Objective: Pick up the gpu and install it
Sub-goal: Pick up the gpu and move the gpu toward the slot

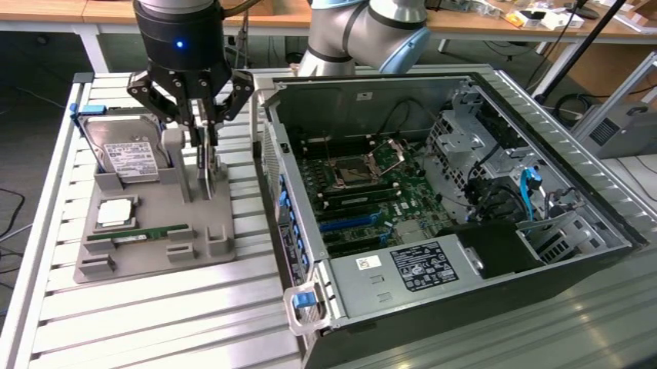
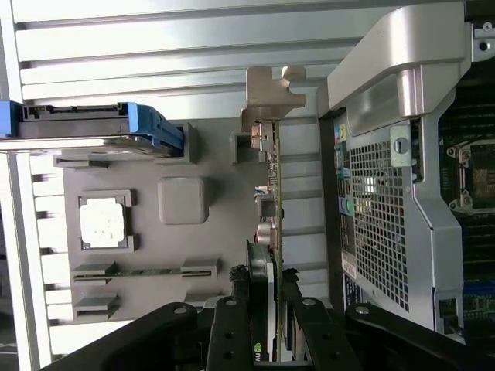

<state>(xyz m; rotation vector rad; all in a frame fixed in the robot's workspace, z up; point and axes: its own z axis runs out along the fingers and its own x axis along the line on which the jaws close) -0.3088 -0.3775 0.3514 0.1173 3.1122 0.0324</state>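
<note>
The gpu hangs on edge above the grey holder tray, a thin dark card with a silvery bracket end. My gripper reaches straight down onto it, one finger pressed against each face. In the wrist view the gpu shows edge-on, its metal bracket at the far end. There my gripper has its black fingers tight against the card's fan side and its back. The card's lower edge is clear of the holder.
The open computer case lies at the exterior view's right, with its motherboard and blue slots exposed. On the tray sit a hard drive in a blue frame, a processor and a green RAM stick. The ribbed metal table surrounds them.
</note>
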